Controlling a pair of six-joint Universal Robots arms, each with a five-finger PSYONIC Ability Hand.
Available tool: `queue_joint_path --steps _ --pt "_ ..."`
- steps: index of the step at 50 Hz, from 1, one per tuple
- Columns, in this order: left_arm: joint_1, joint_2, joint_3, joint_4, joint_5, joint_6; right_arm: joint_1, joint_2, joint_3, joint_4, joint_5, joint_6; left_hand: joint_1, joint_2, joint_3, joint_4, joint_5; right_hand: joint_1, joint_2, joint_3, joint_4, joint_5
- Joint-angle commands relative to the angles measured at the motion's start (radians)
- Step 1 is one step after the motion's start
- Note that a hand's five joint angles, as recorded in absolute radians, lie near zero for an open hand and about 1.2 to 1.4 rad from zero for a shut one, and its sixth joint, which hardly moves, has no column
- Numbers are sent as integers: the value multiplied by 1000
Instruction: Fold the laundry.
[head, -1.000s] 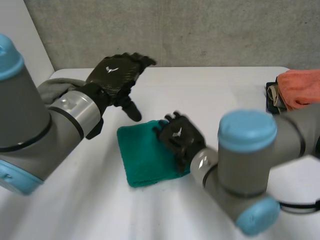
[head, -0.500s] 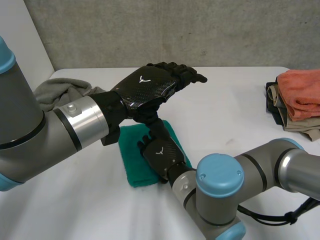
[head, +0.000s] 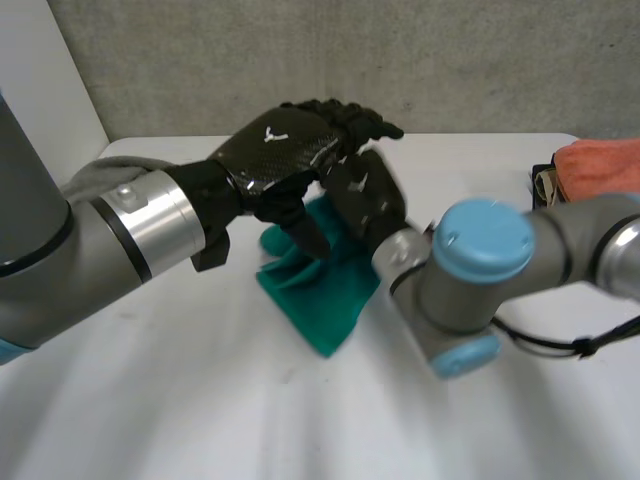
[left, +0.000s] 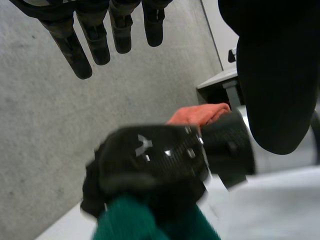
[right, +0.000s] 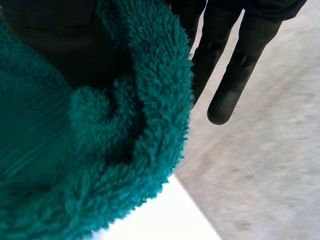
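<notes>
A green fleecy towel (head: 322, 290) hangs bunched from my right hand (head: 365, 200), its lower end near the white table (head: 200, 400). That hand is shut on the towel's upper edge. In the left wrist view the right hand (left: 150, 160) sits clenched over the green cloth (left: 145, 225). In the right wrist view the towel (right: 100, 150) wraps round dark curled fingers (right: 65, 45). My left hand (head: 285, 150) hovers just above and to the left of the right hand, open with fingers (left: 75, 45) straight, apart from the towel.
A crumpled grey cloth (head: 105, 175) lies at the table's back left, behind my left arm. A stack of folded cloths topped by an orange one (head: 600, 170) sits at the back right edge. A concrete wall stands behind the table.
My right hand has closed on the green towel and lifted it off the table, up and towards the back. The towel now hangs bunched, not flat. The left hand stays open above it.
</notes>
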Motion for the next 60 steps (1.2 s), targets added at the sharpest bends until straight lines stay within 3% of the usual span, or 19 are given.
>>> queue_joint_path --steps 1,16,24,32,37,43,44,45,46,51,60 --pt "14 20 25 1 -1 -5 -74 -45 -65 54 -4 14 1 -21 -29 -17 -35 303 218 210 200 268" --pt "10 18 42 3 -1 -9 -287 -109 -193 89 2 27 -2 -24 -31 -20 -38 303 218 210 200 268" --pt "5 17 54 3 -1 -11 -537 -114 -261 60 -1 34 -2 -24 -31 -20 -38 303 218 210 200 268" --pt "-9 11 39 3 1 -11 -741 -51 -145 -53 -20 21 -2 -24 -31 -20 -38 303 218 210 200 268" --pt "-15 5 21 3 1 -11 -832 13 -30 -168 -125 -2 -2 -24 -31 -20 -38 303 218 210 200 268" --pt "-15 -1 10 3 1 -11 -873 52 79 -176 -267 -127 1 -21 -29 -17 -35 303 218 210 200 268" --pt "-15 -3 10 3 1 -11 -875 50 90 -175 -273 -139 1 -21 -29 -17 -35 86 1 -7 -17 51" --pt "-16 -5 11 3 1 -11 -876 45 105 -173 -271 -156 1 -21 -29 -17 -35 -617 -701 -709 -720 -652" --pt "-16 -3 14 3 1 -11 -876 42 112 -172 -265 -159 1 -21 -29 -17 -35 -919 -1004 -1012 -1022 -954" --pt "-26 -3 22 3 -1 -11 -878 -83 148 -136 -203 -118 1 -21 -29 -17 -35 -919 -1004 -1012 -1022 -954" --pt "-33 8 10 1 -1 -11 -925 -316 245 11 -175 -52 1 -21 -29 -17 -35 -919 -1004 -1012 -1022 -954"
